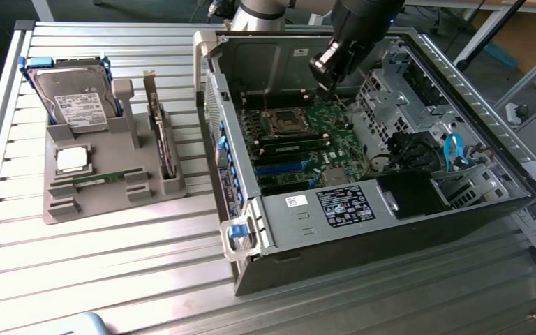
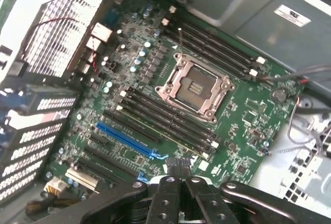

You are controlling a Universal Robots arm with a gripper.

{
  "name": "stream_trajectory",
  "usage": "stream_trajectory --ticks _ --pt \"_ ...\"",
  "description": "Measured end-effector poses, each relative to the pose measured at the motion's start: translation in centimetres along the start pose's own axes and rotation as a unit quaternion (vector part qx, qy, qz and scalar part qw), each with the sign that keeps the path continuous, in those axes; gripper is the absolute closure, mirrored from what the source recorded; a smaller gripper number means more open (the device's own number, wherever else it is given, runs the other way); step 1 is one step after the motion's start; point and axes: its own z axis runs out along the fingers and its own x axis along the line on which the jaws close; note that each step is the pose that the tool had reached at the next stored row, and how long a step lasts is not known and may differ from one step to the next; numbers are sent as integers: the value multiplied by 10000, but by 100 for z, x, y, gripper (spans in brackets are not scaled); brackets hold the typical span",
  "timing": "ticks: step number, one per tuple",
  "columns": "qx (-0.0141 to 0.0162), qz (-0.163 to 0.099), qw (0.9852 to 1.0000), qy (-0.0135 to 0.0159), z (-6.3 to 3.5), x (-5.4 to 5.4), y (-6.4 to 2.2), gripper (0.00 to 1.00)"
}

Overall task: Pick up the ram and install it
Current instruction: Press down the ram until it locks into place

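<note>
Seen from the exterior view, the far left holds a grey tray (image 1: 109, 207), well apart from the pincer (image 1: 329, 84) and outside the case (image 1: 343, 230). On the tray are a hard drive (image 1: 75, 98) standing at the back, a square silver chip (image 1: 72, 159) lying flat below it, and a dark card (image 1: 161, 136) upright along the side nearer the pincer. The ram (image 1: 108, 178) lies flat in a holder of the tray, on the near side of the chip. It is nowhere near the pincer and nothing touches it.

Further right is the open case, with the green board (image 1: 338, 150) in its floor. The pincer hangs inside over the board, just beyond the socket (image 1: 282, 122). Another green stick (image 1: 292, 145) lies among the slots on the near side of the socket. Whether it is fully seated cannot be told. To the exterior view's right of the pincer are the drive cage and a blue cable (image 1: 452, 150).

The wrist view adds the pincer (image 2: 179, 168) close up. Its two fingers (image 2: 172, 166) are pressed together with nothing between them. Ahead of the tips come a row of black slots (image 2: 165, 120), then the empty socket (image 2: 195, 88) with its metal frame, then more slots beyond. A blue slot (image 2: 126, 140) lies off to one side of the tips, near white vented brackets (image 2: 36, 141). A white label (image 2: 292, 14) sits on the case wall, far past the socket.
</note>
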Motion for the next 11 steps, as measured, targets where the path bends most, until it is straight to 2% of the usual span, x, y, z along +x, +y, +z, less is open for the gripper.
stream_trajectory --ticks 6,11 --pt "4 442 9990 -2 0 0 0 90" --pt "8 835 9965 -4 0 0 0 90"
